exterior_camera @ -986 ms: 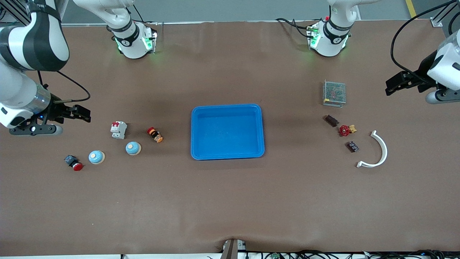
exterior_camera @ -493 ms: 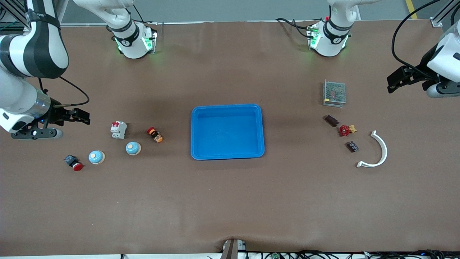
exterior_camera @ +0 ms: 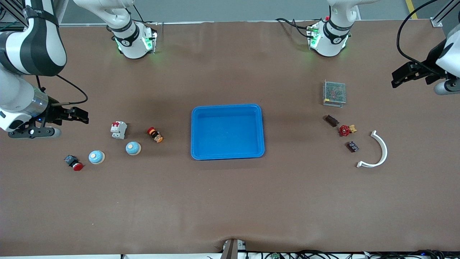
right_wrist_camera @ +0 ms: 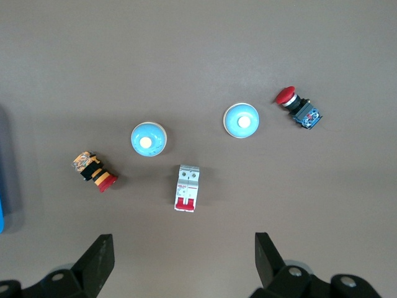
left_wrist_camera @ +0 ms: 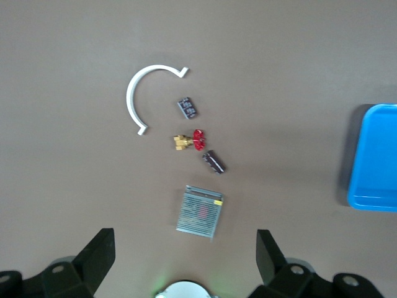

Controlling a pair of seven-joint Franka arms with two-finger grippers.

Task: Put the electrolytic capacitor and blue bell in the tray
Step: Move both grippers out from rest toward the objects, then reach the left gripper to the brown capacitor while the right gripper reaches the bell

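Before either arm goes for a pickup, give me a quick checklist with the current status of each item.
1. Tray free to receive parts: ok, nothing lies in it.
2. Left gripper open: ok, fingers wide apart, holding nothing.
3. Right gripper open: ok, fingers wide apart, holding nothing.
4. Blue bell reachable: ok, two blue bells sit on the table toward the right arm's end, neither touching another part.
5. Electrolytic capacitor identified: cannot tell; the dark cylinder beside the red valve is the likely one.
6. Which bell is meant: cannot tell, both look alike.
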